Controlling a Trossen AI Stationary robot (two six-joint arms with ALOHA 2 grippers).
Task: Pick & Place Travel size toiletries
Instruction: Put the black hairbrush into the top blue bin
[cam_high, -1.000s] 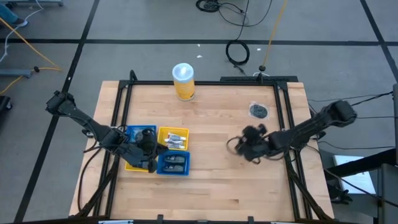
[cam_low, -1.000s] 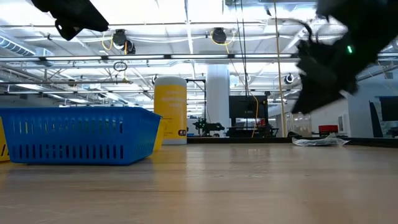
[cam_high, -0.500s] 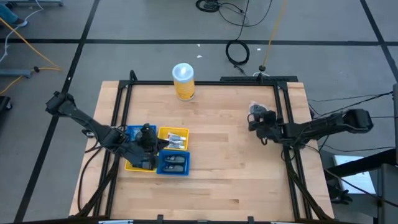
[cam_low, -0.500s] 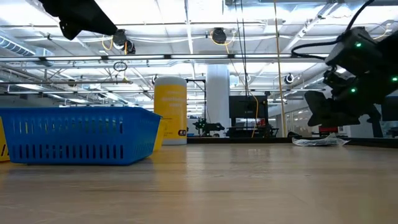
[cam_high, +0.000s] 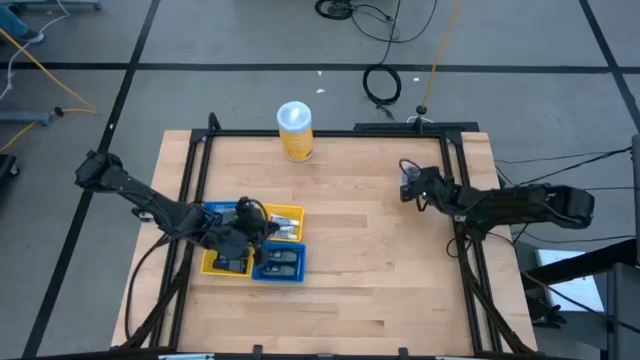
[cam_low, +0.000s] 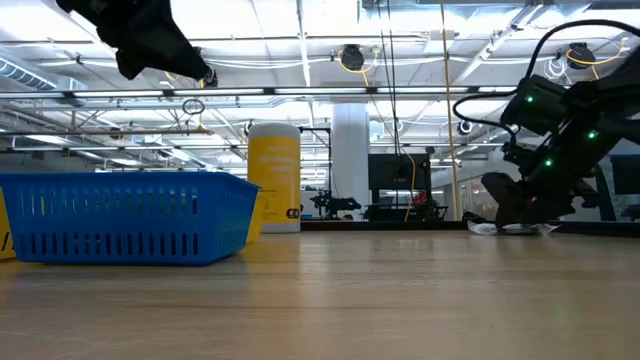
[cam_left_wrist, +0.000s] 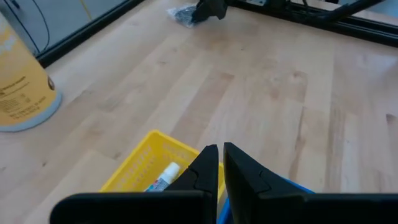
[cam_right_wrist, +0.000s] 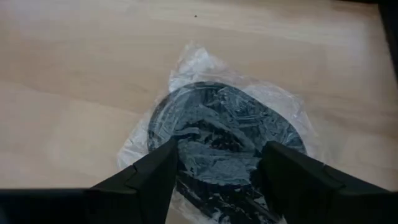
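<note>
A dark round toiletry in a clear crinkled wrapper (cam_right_wrist: 224, 121) lies flat on the wood near the table's far right corner. My right gripper (cam_right_wrist: 219, 149) stands open, slanting down over it, with one finger on each side of the disc's near part. The low view shows this gripper (cam_low: 510, 205) down at the tabletop. My left gripper (cam_left_wrist: 221, 149) is shut and holds nothing. It hovers over the trays at the near left (cam_high: 262, 222), above a yellow tray (cam_left_wrist: 146, 165) with a white tube (cam_left_wrist: 163, 176) in it. More dark wrapped toiletries (cam_high: 282, 260) lie in a blue tray. My right gripper comes at the wrapped disc slanting down from the table's right side. Its open fingers (cam_right_wrist: 155, 171) reach over the wrapper's edge (cam_right_wrist: 140, 146). Whether they touch the wrapper, I cannot tell.
Yellow and blue trays (cam_high: 222, 262) sit in a block at the near left. A tall yellow canister with a white lid (cam_high: 295, 130) stands at the far edge. A black frame rail (cam_high: 455, 200) runs along the right side, close to my right arm. Bare wood lies between.
My right gripper has swung from the middle of the table toward the far right corner and come down at the wrapped disc, rolling as it went. My left gripper has shifted a little toward the right over the trays, staying shut.
</note>
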